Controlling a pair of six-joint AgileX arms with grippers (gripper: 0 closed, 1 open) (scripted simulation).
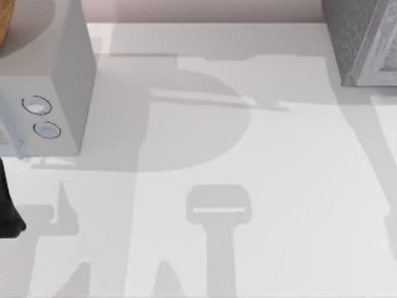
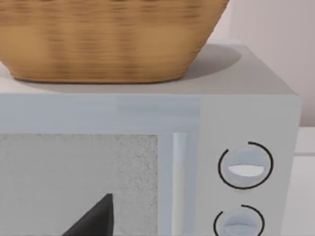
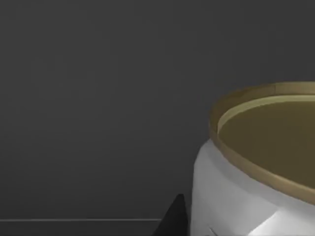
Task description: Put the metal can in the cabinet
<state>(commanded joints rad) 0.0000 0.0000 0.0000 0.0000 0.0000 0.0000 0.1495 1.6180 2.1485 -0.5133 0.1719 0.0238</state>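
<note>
The metal can [image 3: 256, 167] sits right against my right wrist camera before a dark grey wall (its lower body cut off). Whether my jaws grip it, I cannot tell. My left arm [image 1: 7, 205] waits at the table's left edge, facing the microwave [image 2: 246, 113] under a basket [image 2: 108, 39].

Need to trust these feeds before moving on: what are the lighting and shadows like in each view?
Top view: evenly lit table crossed by soft grey arm-shaped shadows, no glare. Left wrist view: bright, the basket smeared as if by motion, the microwave crisper. Right wrist view: dim, the metal can close against dark grey surroundings.
</note>
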